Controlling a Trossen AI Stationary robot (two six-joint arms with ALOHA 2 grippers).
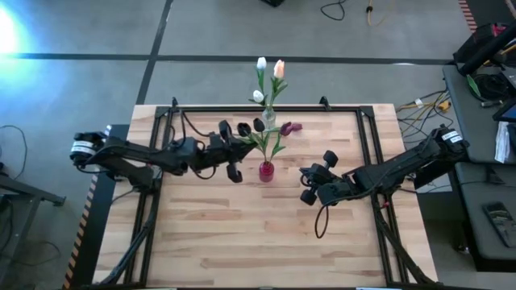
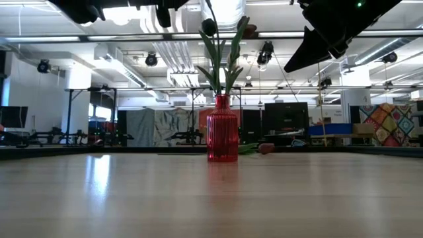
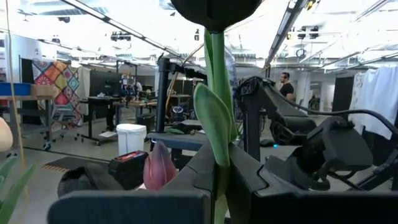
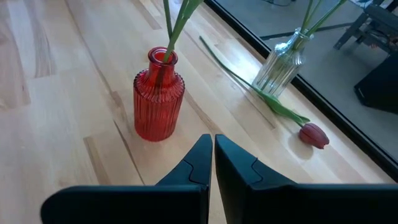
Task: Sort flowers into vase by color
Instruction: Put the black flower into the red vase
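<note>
A red ribbed vase stands mid-table with green stems and leaves in it. A maroon head and a dark head rise above it. My left gripper hangs just left of the vase, shut on a dark purple tulip. A clear vase at the far edge holds white and peach tulips. A maroon tulip lies on its side on the table beside it. My right gripper hovers shut to the right of the red vase, holding nothing. My left gripper pinches the dark tulip's green stem between its two fingers, just below a leaf. The fingers come level from the table's left and lie across the stem. The stem stands upright with its head above the fingers; its lower end is hidden behind them.
A black frame runs along the table's far edge and down both sides. Bare wood lies between the vases and the near edge. Beyond the table are benches, cables and a person far off.
</note>
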